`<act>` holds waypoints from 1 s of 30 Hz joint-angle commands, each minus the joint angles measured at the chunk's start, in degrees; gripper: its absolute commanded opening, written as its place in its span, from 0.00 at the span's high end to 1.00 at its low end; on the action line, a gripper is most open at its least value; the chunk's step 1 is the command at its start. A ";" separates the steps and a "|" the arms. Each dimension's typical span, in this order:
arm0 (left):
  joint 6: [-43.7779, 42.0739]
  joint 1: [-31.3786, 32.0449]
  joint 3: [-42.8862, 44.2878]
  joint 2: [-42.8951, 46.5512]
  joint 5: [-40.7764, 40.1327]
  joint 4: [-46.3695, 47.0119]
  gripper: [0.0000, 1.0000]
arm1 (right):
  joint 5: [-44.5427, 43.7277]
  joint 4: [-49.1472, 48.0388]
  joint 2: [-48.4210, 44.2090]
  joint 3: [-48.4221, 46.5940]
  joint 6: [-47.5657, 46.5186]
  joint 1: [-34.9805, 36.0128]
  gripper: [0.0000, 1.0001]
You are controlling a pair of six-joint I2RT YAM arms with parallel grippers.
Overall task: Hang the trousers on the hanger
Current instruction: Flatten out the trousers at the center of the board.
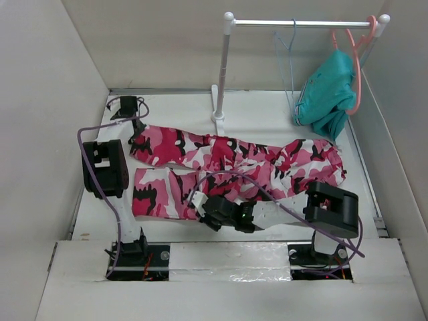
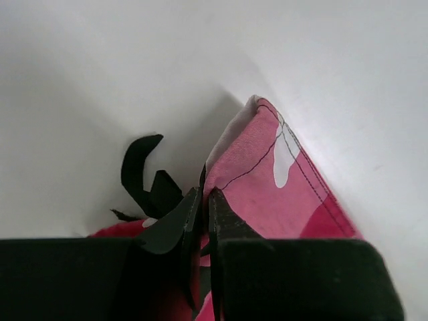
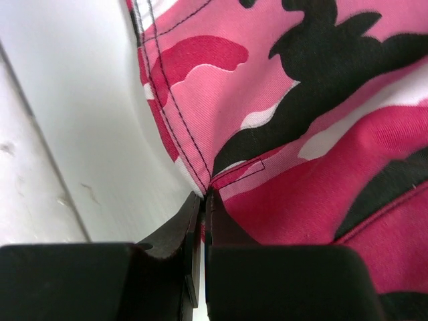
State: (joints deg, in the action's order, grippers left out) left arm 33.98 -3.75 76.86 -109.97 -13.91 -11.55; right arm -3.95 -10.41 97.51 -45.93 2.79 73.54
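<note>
Pink camouflage cloth is pinched in both end effectors. Low in the top view, the right end effector [image 3: 202, 200] is closed on the near edge of the trousers [image 1: 234, 167]. Higher at left, the left end effector [image 2: 204, 200] is closed on a hem corner. The trousers lie spread on the table [image 1: 267, 120]. I judge the grasp is made. The next move calls for opening both end effectors, then closing the right one again. I can read no writing or label.

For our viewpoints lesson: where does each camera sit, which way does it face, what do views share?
Top external: above, behind the arms, looking down on table and trousers; both arms show.
Left wrist: on the left arm, facing a hem; left gripper pinches it.
Right wrist: likewise; right gripper pinches trouser edge.
All share the trousers.
</note>
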 commanded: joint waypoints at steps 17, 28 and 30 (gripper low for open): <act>-4.09 -5.83 13.59 -4.03 -3.23 -7.97 0.83 | -11.26 8.22 -9.62 -1.70 5.91 -0.41 0.91; 0.74 -2.76 2.08 20.12 15.99 1.43 0.54 | -8.03 13.07 -10.33 -16.11 -1.99 1.26 0.55; 1.79 -2.76 -2.82 29.23 21.35 3.28 0.75 | -4.60 8.77 -8.06 -18.66 -2.35 1.26 0.96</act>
State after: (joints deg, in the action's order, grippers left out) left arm 33.63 -6.35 77.43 -94.56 -1.76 -14.15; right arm -12.16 3.49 88.60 -60.20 2.90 74.35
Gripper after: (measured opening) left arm 0.300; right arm 0.154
